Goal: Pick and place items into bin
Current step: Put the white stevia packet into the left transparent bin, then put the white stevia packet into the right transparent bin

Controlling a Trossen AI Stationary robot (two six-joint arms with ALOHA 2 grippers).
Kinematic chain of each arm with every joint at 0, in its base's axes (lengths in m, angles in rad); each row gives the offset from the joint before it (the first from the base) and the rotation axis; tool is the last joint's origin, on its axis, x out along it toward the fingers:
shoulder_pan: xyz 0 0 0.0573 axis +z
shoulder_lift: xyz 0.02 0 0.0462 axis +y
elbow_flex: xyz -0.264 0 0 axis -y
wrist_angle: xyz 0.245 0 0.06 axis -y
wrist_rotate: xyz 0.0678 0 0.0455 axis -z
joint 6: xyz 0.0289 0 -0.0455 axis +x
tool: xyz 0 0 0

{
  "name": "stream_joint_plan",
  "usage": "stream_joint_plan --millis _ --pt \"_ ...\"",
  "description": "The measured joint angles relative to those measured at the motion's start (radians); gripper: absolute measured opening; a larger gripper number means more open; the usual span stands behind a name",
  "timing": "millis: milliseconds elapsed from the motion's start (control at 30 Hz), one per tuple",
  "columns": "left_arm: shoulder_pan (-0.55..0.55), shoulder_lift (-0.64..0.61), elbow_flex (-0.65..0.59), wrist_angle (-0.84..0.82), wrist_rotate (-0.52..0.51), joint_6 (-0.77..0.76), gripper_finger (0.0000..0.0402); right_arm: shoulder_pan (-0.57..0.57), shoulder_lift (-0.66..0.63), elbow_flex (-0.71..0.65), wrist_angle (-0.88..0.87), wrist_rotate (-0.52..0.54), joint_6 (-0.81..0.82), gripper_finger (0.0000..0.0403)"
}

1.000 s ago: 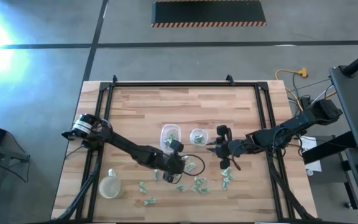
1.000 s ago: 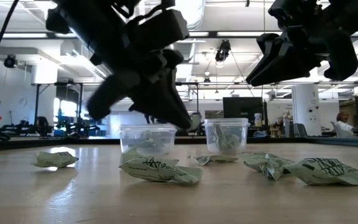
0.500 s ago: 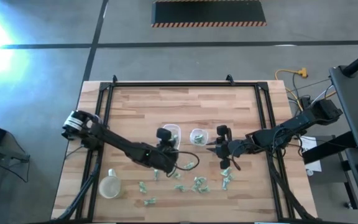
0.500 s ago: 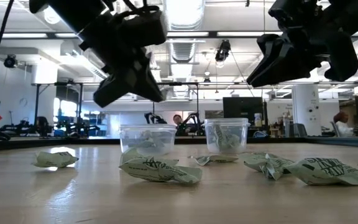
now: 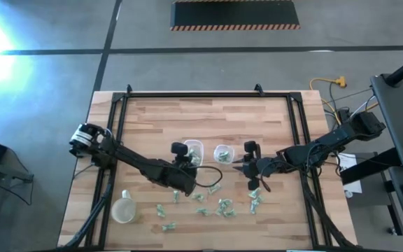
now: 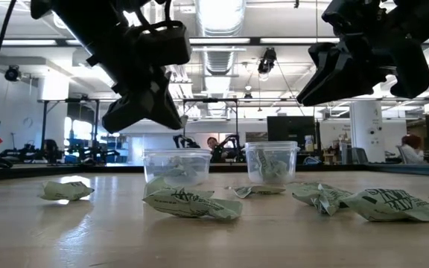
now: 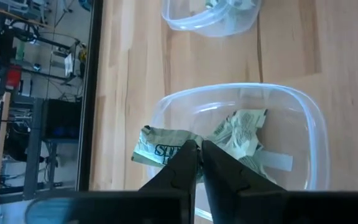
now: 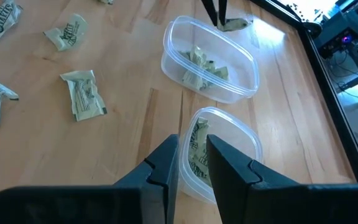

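My left gripper (image 7: pixel 197 149) is shut on one pale-green wrapped item (image 7: pixel 155 149) and hovers over the near rim of the left clear bin (image 5: pixel 192 149). That bin holds more crinkly pieces (image 7: pixel 244 134). My right gripper (image 8: pixel 191 146) hangs nearly shut above the right clear bin (image 8: pixel 225 158), which also holds a piece. Several loose items (image 5: pixel 219 206) lie on the wooden table near its front edge. My left gripper pinches one end of the wrapped item (image 7: pixel 173 151) between its two fingertips. The fingers slant down from the table's near-left side. The item sticks out to one side of the tips and hangs clear of the table, above the bin.
A pale round cup (image 5: pixel 123 208) stands near the front left corner. Black frame rails (image 5: pixel 114 126) run along the table's left, right and far sides. Bare wood lies between the bins and the far rail. The low view shows items (image 6: pixel 192 202) lying in front of the bins.
My left gripper has risen from the loose items and gone toward the table's left and far side, to the left bin. It has tipped from steeply downward to a shallower slant. The wrapped item has come up with it, clear of the table.
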Motion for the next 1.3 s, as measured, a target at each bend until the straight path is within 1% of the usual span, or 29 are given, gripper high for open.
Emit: stream_joint_plan --millis 100,233,300,367,467,567,667,833,1033,1167,1300 --pt "0.0 0.0 -0.002 -0.002 0.0 0.0 0.0037 0.0 0.0 0.0 0.0 0.0 0.002 0.0073" --pt "0.0 0.0 -0.003 0.001 0.0 0.0 0.0087 0.0 0.0 0.0 0.0 -0.003 0.043 0.0073" --pt "0.0 0.0 -0.003 0.002 -0.003 0.0 0.0109 0.0 0.0 0.0 0.0 -0.021 0.06 0.0073" --pt "0.0 -0.004 -0.003 0.002 -0.004 0.0 0.0126 -0.001 0.0 0.0 0.002 -0.092 0.075 0.0073" --pt "-0.001 -0.011 0.0 -0.001 -0.003 0.001 0.0141 -0.001 0.012 0.0 0.036 -0.241 0.077 0.0073" --pt "-0.005 -0.016 0.008 -0.001 -0.003 0.001 0.0145 0.0 0.047 0.0 0.123 -0.35 0.066 0.0073" --pt "-0.016 -0.028 0.01 -0.002 -0.001 0.001 0.0146 0.0 0.103 0.0 0.207 -0.399 0.017 0.0073" --pt "-0.062 -0.079 0.01 -0.045 0.054 -0.01 0.0146 -0.002 0.203 0.011 0.299 -0.385 -0.027 0.0073" --pt "-0.145 -0.194 -0.004 -0.152 0.059 -0.116 0.0146 -0.005 0.303 0.061 0.325 -0.367 -0.039 0.0076" --pt "-0.206 -0.301 -0.068 -0.155 0.056 -0.166 0.0146 -0.005 0.379 0.109 0.333 -0.367 -0.04 0.009" --pt "-0.256 -0.415 -0.148 -0.14 0.022 -0.239 0.0146 -0.005 0.458 0.16 0.325 -0.366 -0.062 0.0106"
